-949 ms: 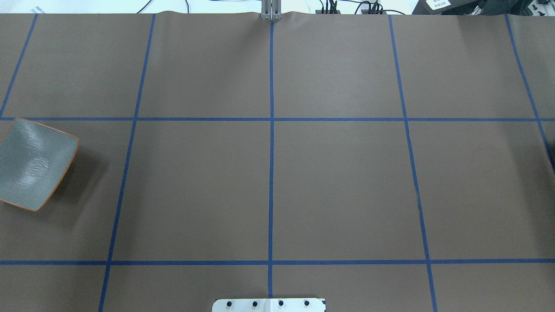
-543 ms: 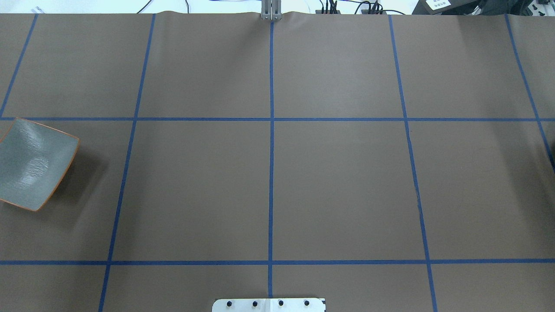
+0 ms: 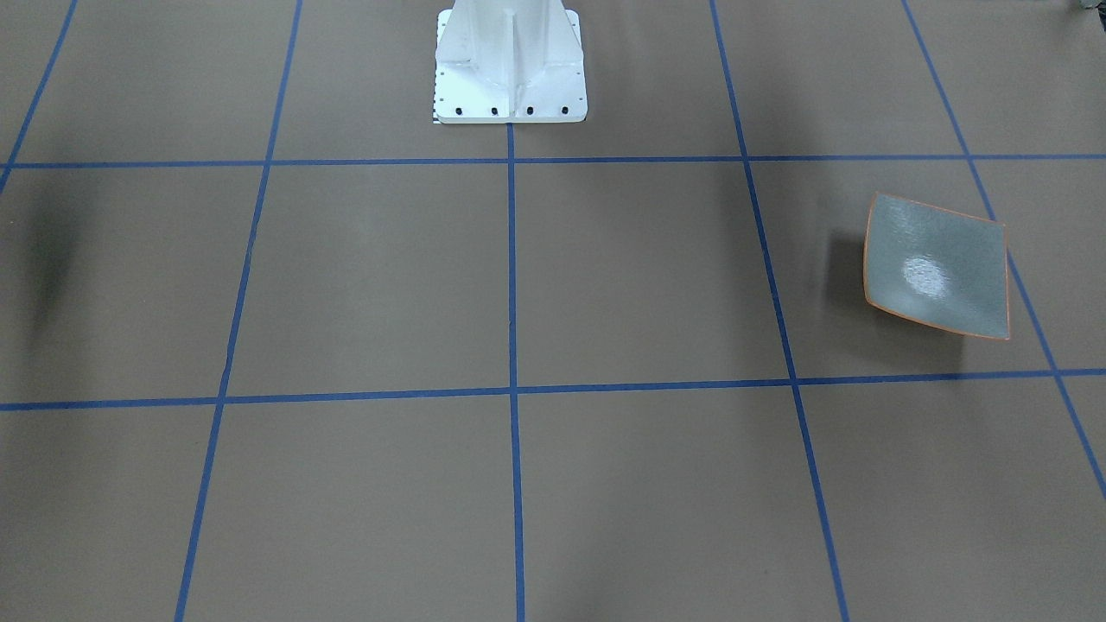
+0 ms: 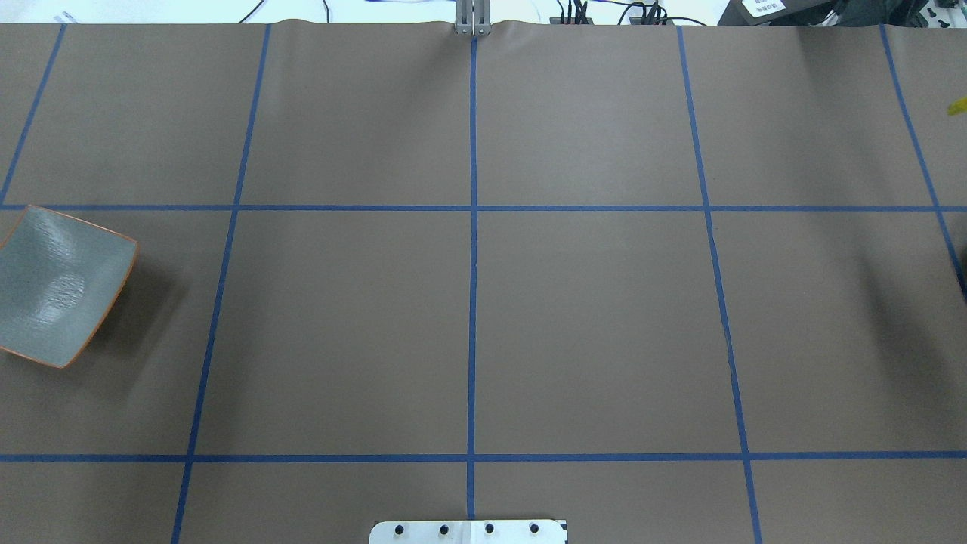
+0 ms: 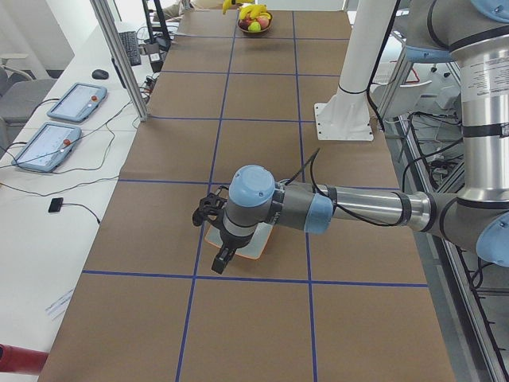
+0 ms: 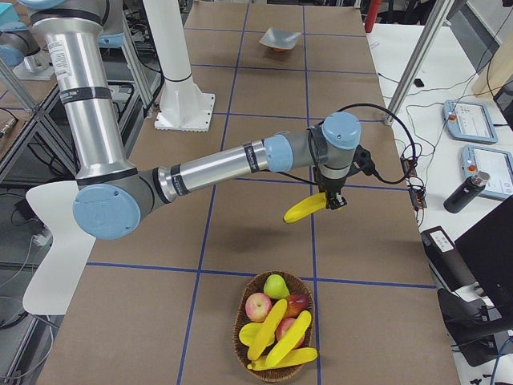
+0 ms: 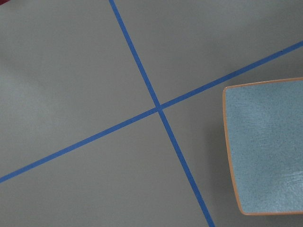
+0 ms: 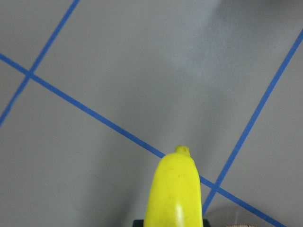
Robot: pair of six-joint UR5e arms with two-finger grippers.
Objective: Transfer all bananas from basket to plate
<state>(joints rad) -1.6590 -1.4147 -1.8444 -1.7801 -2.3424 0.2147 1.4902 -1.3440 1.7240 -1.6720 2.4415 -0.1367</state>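
Brown-paper worktop [image 4: 589, 325], blue tape grid. Change vs 0.5 s ago: yellow tip now pokes in at overhead view's right edge, i.e. banana [image 6: 307, 208] is airborne, clenched in right claw [image 6: 329, 200], clear of basket [image 6: 236, 327]. Three bananas [image 6: 268, 327] lie in basket w/ other fruit. Plate [image 4: 53, 287] empty, far left end. Left claw [image 5: 216, 253] over plate; open/closed can't tell. Judgement: 1st transfer under way.
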